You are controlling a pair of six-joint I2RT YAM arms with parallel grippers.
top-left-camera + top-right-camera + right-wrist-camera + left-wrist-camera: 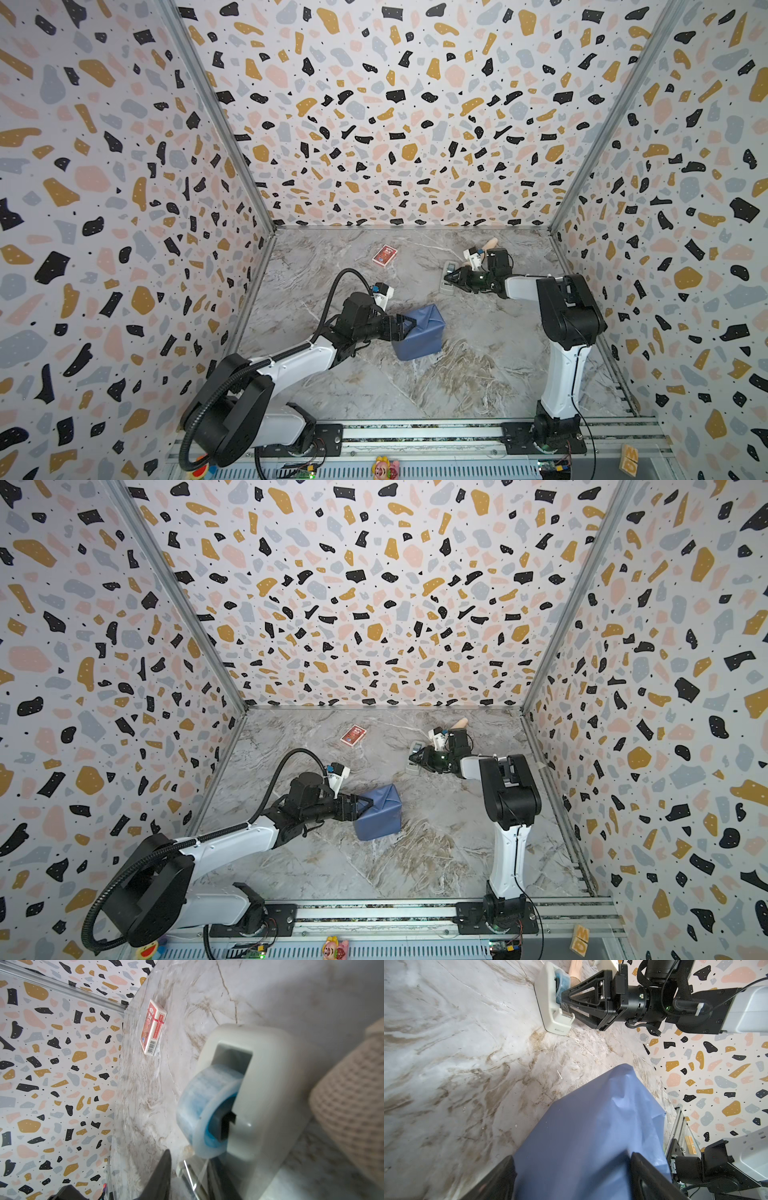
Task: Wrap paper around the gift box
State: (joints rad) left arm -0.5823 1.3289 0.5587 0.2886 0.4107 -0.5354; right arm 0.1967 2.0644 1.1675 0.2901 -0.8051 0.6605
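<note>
Well, closest to me my left gripper (409, 326) is around the paper (419, 338). The paper is folded all over the gift box, so I see only a blue parcel. It sits on the grey table (457, 374), a bit left of the middle. In my left wrist view the two black fingers (496, 1180) stand wide, one on each side of the parcel. I think both press on it, though that part is blurry.

Farther back and to the right, my right gripper (451, 277) lies low, pointing left at the tape holder (266, 1076). Its fingers are close together at the cutting end. The loose clear end of the tape roll (207, 1109) is between them, but I cannot tell if they pinch it.

Farther still, a small red card pack (384, 254) lies flat by itself. Right at the back wall, behind my right wrist, lies a pale tan thing (488, 244)
</note>
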